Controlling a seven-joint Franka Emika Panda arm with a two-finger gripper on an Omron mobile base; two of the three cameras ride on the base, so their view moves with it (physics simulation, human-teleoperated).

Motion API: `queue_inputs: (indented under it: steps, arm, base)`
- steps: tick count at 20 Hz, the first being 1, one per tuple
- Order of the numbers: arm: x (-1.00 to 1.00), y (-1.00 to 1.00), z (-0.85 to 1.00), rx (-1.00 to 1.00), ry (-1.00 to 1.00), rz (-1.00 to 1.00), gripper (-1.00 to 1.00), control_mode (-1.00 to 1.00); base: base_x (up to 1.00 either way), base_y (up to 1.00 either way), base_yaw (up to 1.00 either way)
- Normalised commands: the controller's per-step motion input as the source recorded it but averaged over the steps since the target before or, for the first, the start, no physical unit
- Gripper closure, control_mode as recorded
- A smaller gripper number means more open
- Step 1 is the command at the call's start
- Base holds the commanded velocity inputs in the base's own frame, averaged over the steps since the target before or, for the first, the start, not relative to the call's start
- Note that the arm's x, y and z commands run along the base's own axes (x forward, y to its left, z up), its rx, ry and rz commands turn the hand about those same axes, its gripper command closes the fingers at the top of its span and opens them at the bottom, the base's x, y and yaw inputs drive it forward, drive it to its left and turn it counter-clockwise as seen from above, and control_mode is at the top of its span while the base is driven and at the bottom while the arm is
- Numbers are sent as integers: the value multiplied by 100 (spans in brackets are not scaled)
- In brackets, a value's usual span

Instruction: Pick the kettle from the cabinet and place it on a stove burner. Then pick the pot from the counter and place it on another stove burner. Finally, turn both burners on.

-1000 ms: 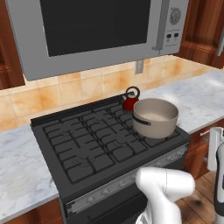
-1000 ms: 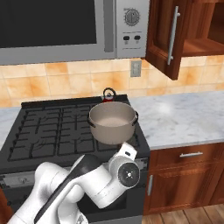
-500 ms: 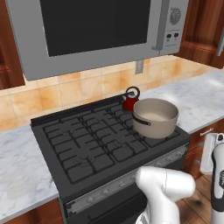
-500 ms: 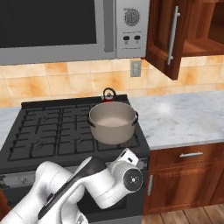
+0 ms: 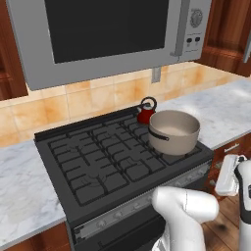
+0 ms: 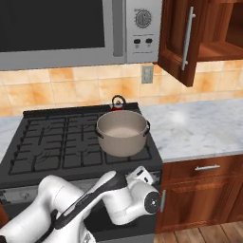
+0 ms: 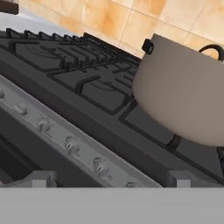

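Taupe-grey pot (image 5: 174, 132): I see it upright on the front right burner (image 5: 182, 149) of the cooktop (image 5: 93, 162), open mouth up, pale inside. It has not shifted since a second ago.
Pot handles: dark, one on each side; in the right base view the line through them runs roughly left to right across the stove.
Kettle (image 5: 146, 111): dark red, upright on the rear right burner just behind the pot. From my right base camera the pot's rim hides most of it, with the arched black handle and knob showing above. I cannot tell where its spout points. Unmoved.
Gripper (image 7: 107, 181): down in front of the range at knob-strip height, looking slightly down and across the grates at the pot's side wall. Its tips stand spread wide at the bottom of the hand view, holding nothing.
Change: over the last second my hand has slid a little further right and forward along the stove front; the base cameras have not moved.
Knob strip (image 7: 70, 146): grey, just ahead of the fingertips, several round knobs in a row.
Cabinet (image 6: 182, 40): door hanging open above the marble counter (image 6: 199, 126), to the right of the microwave (image 6: 71, 28).
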Motion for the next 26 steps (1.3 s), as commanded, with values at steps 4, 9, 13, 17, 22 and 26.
queue_inputs:
  steps: [4, 9, 13, 17, 22, 26]
  arm:
    - [36, 0, -24, 13, 10, 0, -100, -100]
    - [28, 0, -34, 13, 3, -2, -100, -100]
    - [9, 0, -39, 7, 0, -7, -100, -100]
    - [7, -4, -19, 2, 2, -3, -100, -100]
    - [14, 0, -28, 0, 0, -5, -100, -100]
    - [10, 0, -25, 0, 0, -7, -100, -100]
  base:
    - [0, 0, 0]
    - [0, 0, 0]
    - [0, 0, 0]
    - [0, 0, 0]
    - [0, 0, 0]
    - [0, 0, 0]
